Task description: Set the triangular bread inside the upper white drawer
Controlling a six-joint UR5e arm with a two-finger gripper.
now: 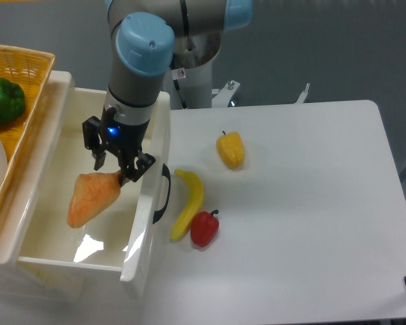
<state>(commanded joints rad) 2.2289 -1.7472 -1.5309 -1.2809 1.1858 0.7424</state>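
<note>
The triangular bread, an orange-tan wedge, hangs inside the open upper white drawer, above its glossy floor. My gripper is opening at the bread's upper right corner, with the black fingers pointing down over the drawer's right half. The drawer's curved black handle faces the table on the right. I cannot tell whether the bread touches the drawer floor.
A woven yellow basket with a green pepper sits over the drawer's left side. On the white table lie a yellow banana, a red pepper and a yellow bell pepper, all right of the handle.
</note>
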